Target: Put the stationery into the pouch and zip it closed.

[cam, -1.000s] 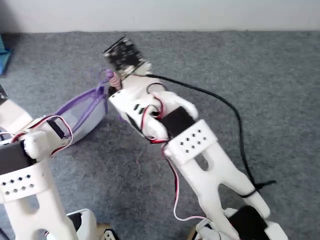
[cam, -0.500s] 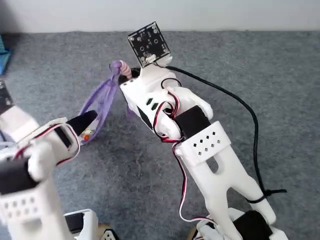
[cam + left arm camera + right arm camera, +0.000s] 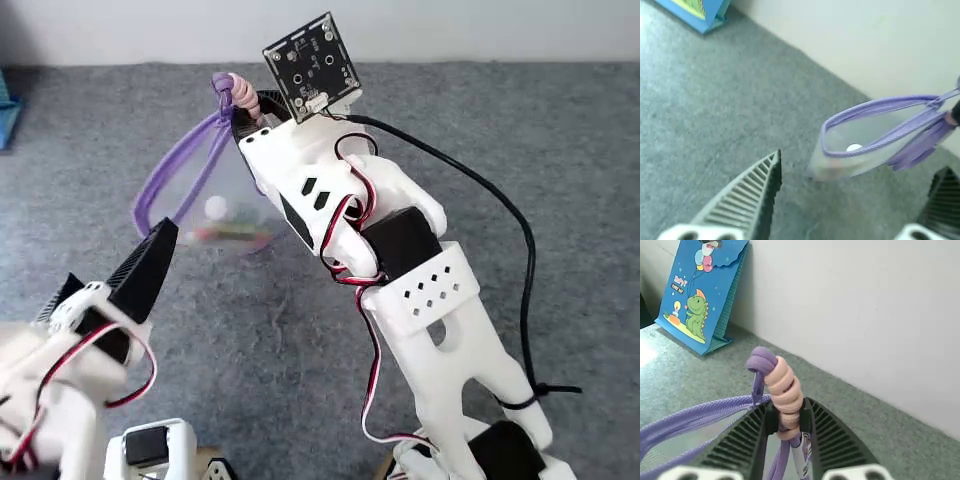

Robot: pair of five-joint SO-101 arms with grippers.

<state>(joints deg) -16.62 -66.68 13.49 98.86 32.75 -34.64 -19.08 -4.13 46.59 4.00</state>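
Right gripper (image 3: 786,412) raised, fingers (image 3: 747,432) clamped; left gripper (image 3: 860,165) also raised, fingers (image 3: 757,190) spread wide.

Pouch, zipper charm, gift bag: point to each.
pouch (image 3: 875,103), left wrist view, purple zipper rim.
zipper charm (image 3: 782,385), right wrist view, pink coil.
gift bag (image 3: 700,295), right wrist view, blue front face.

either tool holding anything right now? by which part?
The right tool is shut on the coiled zipper pull of the pouch. The left tool is open and holds nothing.
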